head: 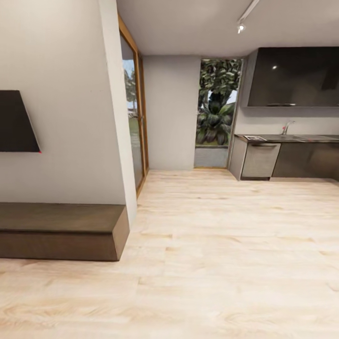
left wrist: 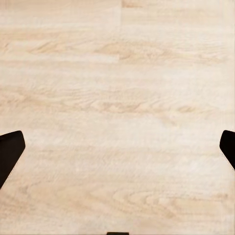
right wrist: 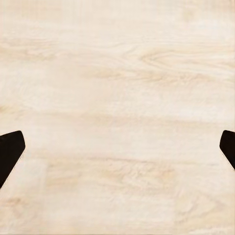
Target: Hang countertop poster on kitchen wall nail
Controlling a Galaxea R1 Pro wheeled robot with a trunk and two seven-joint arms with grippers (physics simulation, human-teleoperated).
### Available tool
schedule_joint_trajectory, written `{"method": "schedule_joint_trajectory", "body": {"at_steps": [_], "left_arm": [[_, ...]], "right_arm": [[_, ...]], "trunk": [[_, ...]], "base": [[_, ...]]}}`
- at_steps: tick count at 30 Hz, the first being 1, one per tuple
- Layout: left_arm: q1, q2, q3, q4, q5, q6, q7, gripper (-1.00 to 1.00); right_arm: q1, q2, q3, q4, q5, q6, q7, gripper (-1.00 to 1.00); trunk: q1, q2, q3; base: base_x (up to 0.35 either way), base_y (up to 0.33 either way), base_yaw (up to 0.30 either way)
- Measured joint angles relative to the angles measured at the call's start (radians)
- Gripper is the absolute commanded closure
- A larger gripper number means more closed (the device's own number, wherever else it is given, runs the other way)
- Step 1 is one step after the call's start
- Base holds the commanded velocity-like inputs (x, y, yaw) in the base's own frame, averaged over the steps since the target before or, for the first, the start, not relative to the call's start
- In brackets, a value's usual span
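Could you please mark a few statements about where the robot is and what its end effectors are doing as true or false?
1. The kitchen countertop lies ahead to the right, across the wooden floor. True.
2. The left end effector grips a poster. False: its fingers are spread wide over bare floor, nothing between them.
3. A chrome tap stands on the countertop. True.
4. The right end effector is shut. False: it is open above the floor.
5. A low wooden bench sits against the left wall. True.
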Motion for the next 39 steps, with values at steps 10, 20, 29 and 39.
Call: {"method": "schedule_joint_trajectory", "body": {"at_steps": [10, 20, 29, 39], "left_arm": [[0.000, 0.001, 0.000, 0.000, 0.000, 0.000, 0.000, -1.00], [0.000, 0.001, 0.000, 0.000, 0.000, 0.000, 0.000, -1.00], [0.000, 0.001, 0.000, 0.000, 0.000, 0.000, 0.000, -1.00], [0.000, 0.001, 0.000, 0.000, 0.000, 0.000, 0.000, -1.00]], "right_arm": [[0.000, 0.000, 0.000, 0.000, 0.000, 0.000, 0.000, -1.00], [0.000, 0.000, 0.000, 0.000, 0.000, 0.000, 0.000, -1.00], [0.000, 0.000, 0.000, 0.000, 0.000, 0.000, 0.000, -1.00], [0.000, 0.000, 0.000, 0.000, 0.000, 0.000, 0.000, -1.00]], "trunk": [[0.000, 0.000, 0.000], [0.000, 0.000, 0.000], [0.000, 0.000, 0.000], [0.000, 0.000, 0.000]], "base": [[0.337, 0.000, -0.129], [0.337, 0.000, -0.020], [0.337, -0.004, -0.001], [0.325, -0.109, -0.126]]}}
